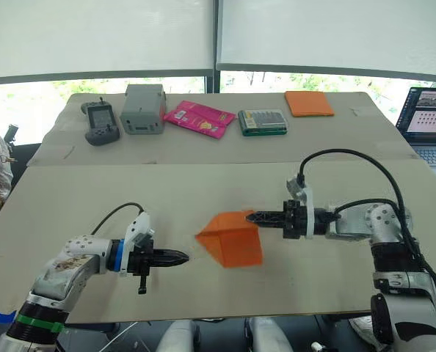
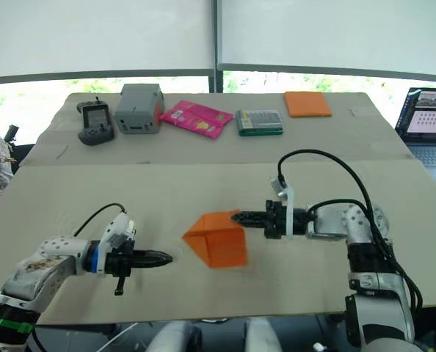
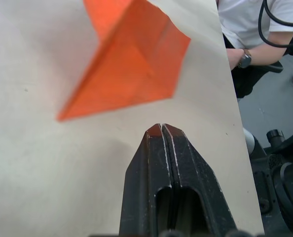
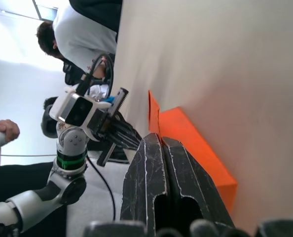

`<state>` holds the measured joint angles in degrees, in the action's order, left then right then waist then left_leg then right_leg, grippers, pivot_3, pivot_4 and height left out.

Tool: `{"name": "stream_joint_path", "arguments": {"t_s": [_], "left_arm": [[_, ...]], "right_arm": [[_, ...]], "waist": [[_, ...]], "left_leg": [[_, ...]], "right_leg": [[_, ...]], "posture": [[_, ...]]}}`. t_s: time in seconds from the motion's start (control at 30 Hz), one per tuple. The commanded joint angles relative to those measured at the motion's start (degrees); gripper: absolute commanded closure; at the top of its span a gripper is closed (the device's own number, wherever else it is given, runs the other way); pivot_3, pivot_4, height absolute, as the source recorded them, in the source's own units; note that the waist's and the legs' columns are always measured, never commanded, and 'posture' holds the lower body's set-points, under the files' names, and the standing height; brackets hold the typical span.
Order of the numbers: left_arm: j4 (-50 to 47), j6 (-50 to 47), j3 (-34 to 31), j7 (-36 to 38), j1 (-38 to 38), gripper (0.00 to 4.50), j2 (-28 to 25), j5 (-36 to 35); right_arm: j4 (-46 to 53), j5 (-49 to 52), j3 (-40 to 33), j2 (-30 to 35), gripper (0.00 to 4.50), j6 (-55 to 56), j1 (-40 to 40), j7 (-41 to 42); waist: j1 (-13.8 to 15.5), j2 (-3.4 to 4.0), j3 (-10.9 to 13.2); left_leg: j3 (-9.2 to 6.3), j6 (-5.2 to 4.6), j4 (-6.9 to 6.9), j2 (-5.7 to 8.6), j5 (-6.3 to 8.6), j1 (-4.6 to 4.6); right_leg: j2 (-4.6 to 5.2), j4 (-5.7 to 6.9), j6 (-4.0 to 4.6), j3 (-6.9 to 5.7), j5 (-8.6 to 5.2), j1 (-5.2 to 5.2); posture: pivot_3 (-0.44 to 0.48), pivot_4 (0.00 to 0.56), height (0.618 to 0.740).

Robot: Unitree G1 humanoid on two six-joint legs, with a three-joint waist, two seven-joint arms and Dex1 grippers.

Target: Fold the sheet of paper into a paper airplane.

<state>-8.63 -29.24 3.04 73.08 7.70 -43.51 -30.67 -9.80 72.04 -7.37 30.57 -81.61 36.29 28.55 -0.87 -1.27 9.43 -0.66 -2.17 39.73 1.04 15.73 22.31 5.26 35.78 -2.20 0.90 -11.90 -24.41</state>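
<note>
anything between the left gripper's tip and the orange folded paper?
Nothing: only bare beige tabletop lies between the left gripper and the partly folded bright orange sheet of paper, as the left eye and left wrist views show.

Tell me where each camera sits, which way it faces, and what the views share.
Left and right eye views: on the head, looking forward and down over the table; both arms show.
Left wrist view: looks along the shut left end effector toward the sheet of paper.
Right wrist view: looks along the right end effector, shut on the sheet's edge, toward the left arm.
All share the sheet.
</note>
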Motion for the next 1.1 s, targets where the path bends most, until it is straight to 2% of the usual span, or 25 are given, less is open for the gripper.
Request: {"name": "stream_joint_path", "arguments": {"t_s": [0.03,0.13,0.27,0.4,0.53,0.83,0.93,1.03,1.1], "left_arm": [[-0.1,-0.4,-1.6,0.6,0.7,4.5,-0.7,-1.2],[0.2,-0.4,-1.2,0.4,1.3,4.5,-0.3,-1.1],[0.3,-0.3,-0.8,0.1,2.0,4.5,0.4,-1.0],[1.2,1.0,-0.9,-0.8,2.8,4.5,1.8,-0.4],[1.7,1.1,-1.2,-1.1,3.5,4.5,2.6,-0.5],[1.8,1.0,-1.5,-0.6,3.5,4.5,2.0,-0.7],[1.6,0.7,-1.4,-0.6,3.7,4.5,2.0,-0.8],[1.5,0.4,-1.1,-0.7,4.4,4.5,2.4,-1.1],[1.5,0.1,-1.4,-1.0,5.0,4.5,3.1,-1.7]], "right_arm": [[5.9,-2.6,-1.4,-0.5,4.44,6.6,2.7,4.7],[10.5,-10.4,4.5,1.0,4.44,13.3,0.0,11.0],[9.9,-20.8,11.6,2.3,4.44,21.5,-4.3,16.3],[5.2,-24.1,9.8,0.5,4.44,23.9,-4.8,15.9],[5.9,-30.3,12.6,1.8,4.44,29.7,-6.1,19.2],[17.2,-43.5,19.5,5.2,4.44,46.6,-14.0,26.4],[19.6,-44.6,19.7,6.0,4.44,46.7,-15.4,26.7],[21.6,-43.4,17.9,6.4,3.57,44.9,-15.6,26.9],[22.9,-41.2,16.0,7.1,2.82,42.4,-15.2,27.2]], "waist": [[0.0,0.0,0.0],[0.1,0.0,0.0],[0.3,0.0,0.0],[0.2,0.0,0.0],[0.1,0.0,0.0],[0.1,0.0,0.0],[0.1,-0.01,0.0],[0.2,-0.01,0.0],[0.2,-0.01,0.0]], "left_leg": [[0.0,0.0,0.0,0.0,0.0,-0.01],[-0.03,0.0,-0.02,-0.01,0.0,-0.02],[-0.03,0.0,0.01,0.04,0.0,0.02],[0.05,0.0,0.05,0.07,0.0,0.0],[0.0,0.01,0.0,0.02,0.0,-0.02],[0.01,0.01,0.01,0.03,0.0,-0.02],[0.0,0.01,0.02,0.03,0.0,-0.03],[-0.01,0.01,0.02,0.02,0.0,-0.03],[-0.01,0.01,0.02,0.03,0.0,-0.03]], "right_leg": [[0.0,0.0,0.0,0.0,0.0,0.0],[-0.03,-0.01,0.0,-0.03,0.0,0.01],[0.05,-0.04,-0.01,-0.07,-0.01,0.03],[0.09,-0.02,-0.02,0.01,0.01,0.01],[0.01,0.01,0.0,-0.02,0.01,-0.03],[0.05,-0.01,-0.01,-0.01,0.01,-0.01],[0.03,0.0,-0.01,-0.02,0.0,0.0],[0.03,-0.01,-0.01,-0.02,0.0,0.0],[0.04,0.0,-0.01,-0.02,0.0,0.0]], "posture": [[0.0,0.15,0.74],[0.0,0.15,0.74],[0.0,0.15,0.74],[0.0,0.15,0.74],[0.0,0.15,0.74],[0.0,0.15,0.74],[0.0,0.15,0.74],[0.0,0.15,0.74],[0.0,0.15,0.74]]}}
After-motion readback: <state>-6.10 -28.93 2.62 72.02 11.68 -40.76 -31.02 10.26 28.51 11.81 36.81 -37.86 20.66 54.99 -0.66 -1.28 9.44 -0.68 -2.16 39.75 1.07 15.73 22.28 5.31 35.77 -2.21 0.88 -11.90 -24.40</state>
